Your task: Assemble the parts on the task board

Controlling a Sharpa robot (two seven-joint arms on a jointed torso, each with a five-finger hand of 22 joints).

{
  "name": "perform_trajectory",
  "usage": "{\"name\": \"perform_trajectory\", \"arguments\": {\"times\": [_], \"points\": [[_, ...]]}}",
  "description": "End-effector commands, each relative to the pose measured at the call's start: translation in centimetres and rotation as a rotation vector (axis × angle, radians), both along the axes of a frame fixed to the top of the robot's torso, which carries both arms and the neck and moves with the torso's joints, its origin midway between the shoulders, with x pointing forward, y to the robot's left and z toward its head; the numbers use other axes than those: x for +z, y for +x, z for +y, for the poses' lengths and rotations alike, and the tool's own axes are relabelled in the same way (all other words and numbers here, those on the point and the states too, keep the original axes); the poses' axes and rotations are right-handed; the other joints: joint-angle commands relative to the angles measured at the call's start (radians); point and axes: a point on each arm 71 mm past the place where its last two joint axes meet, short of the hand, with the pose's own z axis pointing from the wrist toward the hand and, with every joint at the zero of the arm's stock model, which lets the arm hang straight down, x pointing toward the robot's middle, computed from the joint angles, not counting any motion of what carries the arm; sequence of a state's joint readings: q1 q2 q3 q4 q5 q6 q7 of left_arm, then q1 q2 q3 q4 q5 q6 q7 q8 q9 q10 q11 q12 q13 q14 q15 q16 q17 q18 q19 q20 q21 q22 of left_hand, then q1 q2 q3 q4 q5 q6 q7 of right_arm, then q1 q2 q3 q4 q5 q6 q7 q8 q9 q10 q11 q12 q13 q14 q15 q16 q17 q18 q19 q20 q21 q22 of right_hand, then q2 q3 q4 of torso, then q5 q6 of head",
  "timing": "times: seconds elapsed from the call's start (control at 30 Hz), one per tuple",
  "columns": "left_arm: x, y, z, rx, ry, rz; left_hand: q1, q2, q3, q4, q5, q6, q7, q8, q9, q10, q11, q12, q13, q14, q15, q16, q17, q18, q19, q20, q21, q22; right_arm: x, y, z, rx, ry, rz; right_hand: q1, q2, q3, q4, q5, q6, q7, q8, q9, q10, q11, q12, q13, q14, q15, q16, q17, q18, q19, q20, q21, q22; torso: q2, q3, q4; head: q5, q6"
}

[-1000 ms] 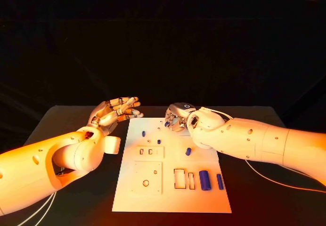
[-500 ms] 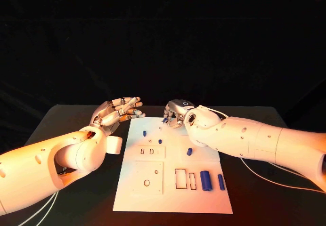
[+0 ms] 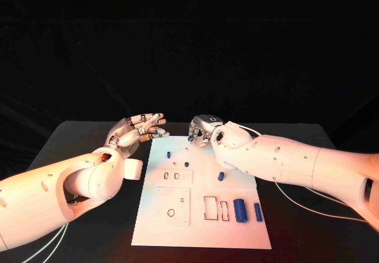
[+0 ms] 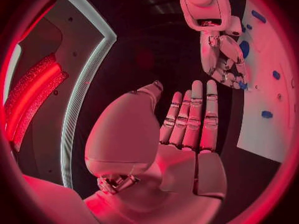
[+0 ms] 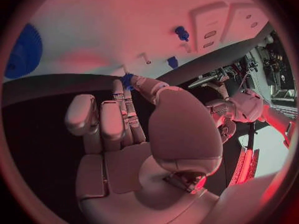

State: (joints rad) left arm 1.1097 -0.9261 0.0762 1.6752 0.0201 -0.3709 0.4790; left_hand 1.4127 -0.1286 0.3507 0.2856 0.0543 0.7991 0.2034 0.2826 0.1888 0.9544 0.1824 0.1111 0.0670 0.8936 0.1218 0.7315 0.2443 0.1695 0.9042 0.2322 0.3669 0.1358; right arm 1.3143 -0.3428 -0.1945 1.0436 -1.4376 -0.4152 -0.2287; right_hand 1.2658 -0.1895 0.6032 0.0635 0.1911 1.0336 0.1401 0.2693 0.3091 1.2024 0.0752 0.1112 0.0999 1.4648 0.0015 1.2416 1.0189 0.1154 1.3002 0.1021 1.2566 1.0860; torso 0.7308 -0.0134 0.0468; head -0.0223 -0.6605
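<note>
The white task board (image 3: 201, 230) lies in the middle of the black table. My right hand (image 3: 204, 131) hovers over the board's far edge and pinches a small blue part (image 5: 127, 79) between thumb and fingertips. The left wrist view also has this hand (image 4: 221, 55) above the board (image 4: 261, 124). My left hand (image 3: 138, 129) is beside the board's far left corner, fingers spread, holding nothing. Two small blue pegs (image 3: 168, 155) (image 3: 186, 164) stand in the board's far half, and another blue part (image 3: 220, 176) sits near its middle. A thick blue cylinder (image 3: 239, 210) lies at the near right.
A thinner blue bar (image 3: 257, 212) lies next to the thick cylinder. Raised white blocks with slots (image 3: 176, 176) and a plate with a hole (image 3: 171, 207) occupy the board's left half. A white cable (image 3: 316, 211) trails on the table right of the board.
My right hand has shifted slightly toward the board's far edge, keeping the small blue part pinched. The left hand has stayed where it was.
</note>
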Motion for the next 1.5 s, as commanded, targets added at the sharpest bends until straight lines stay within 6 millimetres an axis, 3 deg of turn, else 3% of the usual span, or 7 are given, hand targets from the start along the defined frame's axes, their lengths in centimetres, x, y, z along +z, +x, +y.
{"name": "perform_trajectory", "arguments": {"times": [0.03,0.33,0.73,0.93,1.03,1.17,1.5], "points": [[0.2,-0.1,-0.3,-0.022,-0.016,-0.007,-0.005,0.008,0.003,0.000,-0.002,-0.010,0.045,-0.004,0.001,-0.002,0.008,-0.003,0.000,-0.001,0.008,-0.006,0.001,0.013,-0.002,0.003,0.000,-0.001,-0.3,0.0,0.2,0.002,-0.013,0.019,0.000,0.004,0.004,-0.002,0.006,-0.006,0.001,0.003,0.001,-0.004,0.003,0.001,0.000,0.006,-0.004,0.002,0.000,-0.016,-0.002,0.001,0.001,0.000,0.005,-0.0008,0.0046,0.000,-0.002],[0.2,-0.1,-0.3,-0.024,-0.017,-0.007,-0.005,0.008,0.003,0.000,-0.002,-0.010,0.045,-0.004,0.001,-0.002,0.008,-0.003,0.000,-0.001,0.008,-0.006,0.001,0.013,-0.002,0.003,0.000,-0.001,-0.6,0.4,0.1,-0.012,-0.024,0.029,0.001,0.003,0.005,-0.003,0.006,-0.008,0.002,0.003,0.002,-0.006,0.004,0.000,0.000,0.005,-0.004,0.001,-0.002,-0.015,-0.004,0.002,-0.002,-0.004,0.016,-0.0028,0.0123,-0.006,0.006],[0.2,0.0,-0.4,-0.026,-0.017,-0.006,-0.006,0.008,0.004,-0.001,-0.002,-0.010,0.045,-0.005,0.001,-0.002,0.008,-0.005,0.000,-0.001,0.008,-0.007,0.002,0.013,-0.002,0.004,0.000,-0.001,-1.2,0.4,0.2,-0.010,-0.042,0.054,-0.003,-0.004,0.006,-0.006,0.006,-0.023,0.008,0.000,0.005,-0.017,0.009,-0.006,-0.002,0.002,0.000,-0.003,-0.011,-0.012,-0.014,0.004,-0.012,-0.017,0.015,-0.0023,0.0108,-0.002,0.000],[0.1,0.0,-0.3,-0.026,-0.017,-0.005,-0.006,0.008,0.004,-0.001,-0.002,-0.010,0.045,-0.005,0.001,-0.002,0.008,-0.005,0.000,-0.001,0.008,-0.007,0.002,0.013,-0.002,0.004,0.000,-0.001,-1.0,0.4,0.1,-0.009,-0.015,0.035,-0.022,-0.041,-0.010,-0.005,0.004,-0.122,0.041,-0.049,-0.005,-0.111,0.040,-0.034,-0.019,-0.025,0.026,-0.048,-0.085,0.006,-0.081,0.025,-0.085,-0.108,0.013,-0.0023,0.0090,0.001,0.000],[0.1,0.0,-0.2,-0.025,-0.016,-0.005,-0.006,0.008,0.004,-0.001,-0.002,-0.010,0.045,-0.005,0.001,-0.002,0.008,-0.005,0.000,-0.001,0.008,-0.007,0.002,0.013,-0.002,0.004,0.000,-0.001,-0.9,0.3,0.0,-0.007,0.004,0.019,-0.014,-0.058,-0.089,-0.004,-0.051,-0.201,0.045,-0.091,-0.016,-0.197,0.048,-0.039,-0.031,-0.063,0.034,-0.105,-0.166,0.026,-0.151,0.035,-0.168,-0.206,0.013,-0.0018,0.0072,0.003,0.002],[0.1,0.1,0.0,-0.020,-0.014,-0.004,-0.006,0.008,0.004,-0.001,-0.002,-0.010,0.045,-0.005,0.001,-0.002,0.008,-0.005,0.000,-0.001,0.008,-0.007,0.002,0.013,-0.002,0.004,0.000,-0.001,-0.4,-0.1,-0.6,-0.003,0.031,-0.004,0.104,-0.003,-0.352,0.052,-0.040,-0.255,0.041,-0.117,-0.008,-0.273,0.049,0.046,-0.024,-0.079,0.035,-0.118,-0.204,0.033,-0.162,0.039,-0.217,-0.237,0.012,-0.0004,0.0051,0.004,0.004],[-0.1,0.4,0.6,-0.007,-0.007,-0.001,-0.006,0.007,0.004,-0.001,-0.003,-0.011,0.045,-0.005,0.001,-0.002,0.008,-0.006,0.000,-0.002,0.008,-0.007,0.003,0.013,-0.002,0.004,0.000,-0.002,0.9,-1.1,-2.9,-0.010,0.097,-0.042,0.173,0.000,-0.425,0.124,-0.029,-0.245,0.042,-0.115,0.005,-0.286,0.043,0.125,-0.020,-0.068,0.031,-0.098,-0.193,0.028,-0.137,0.035,-0.207,-0.207,0.009,0.0031,-0.0025,0.006,0.014]]}}
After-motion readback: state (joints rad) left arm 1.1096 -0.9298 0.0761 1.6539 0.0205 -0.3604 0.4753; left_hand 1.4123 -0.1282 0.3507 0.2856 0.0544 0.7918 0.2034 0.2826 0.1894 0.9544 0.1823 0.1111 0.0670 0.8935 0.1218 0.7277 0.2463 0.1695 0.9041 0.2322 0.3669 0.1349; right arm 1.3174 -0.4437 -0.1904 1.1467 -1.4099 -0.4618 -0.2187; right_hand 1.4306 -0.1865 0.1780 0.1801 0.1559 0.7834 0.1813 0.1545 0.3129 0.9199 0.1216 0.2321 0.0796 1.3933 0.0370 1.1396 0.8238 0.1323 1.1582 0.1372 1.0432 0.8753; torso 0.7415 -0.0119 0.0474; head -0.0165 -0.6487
